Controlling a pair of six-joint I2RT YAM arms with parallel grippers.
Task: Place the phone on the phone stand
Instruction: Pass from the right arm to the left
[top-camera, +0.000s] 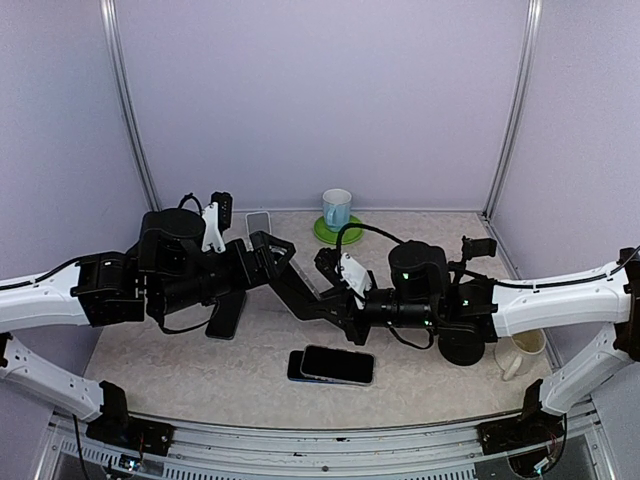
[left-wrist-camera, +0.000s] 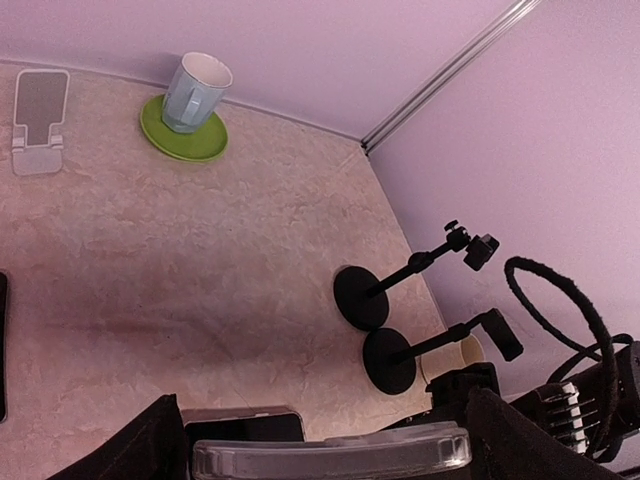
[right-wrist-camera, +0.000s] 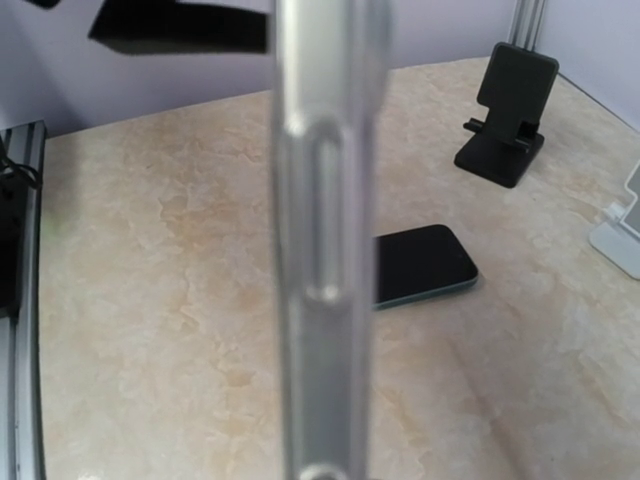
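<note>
Clear-cased phone (right-wrist-camera: 320, 250) aloft over the desk (top-camera: 200, 360)
Right tool (top-camera: 312, 280) clenched on it; left tool (left-wrist-camera: 330, 448) released, fingers (left-wrist-camera: 130, 450) either side.

**Beige marbled surface and its load**

The surface (top-camera: 200, 375) carries a green coaster (top-camera: 322, 233) at the far edge and a white phone stand (top-camera: 258, 222) just left of it. A black phone stand (top-camera: 227, 318) sits toward the left edge. Two dark phones (top-camera: 338, 364) overlap near the near edge. Two round-based stands (left-wrist-camera: 360, 297) and a cream mug (top-camera: 520, 352) are at the right.
</note>
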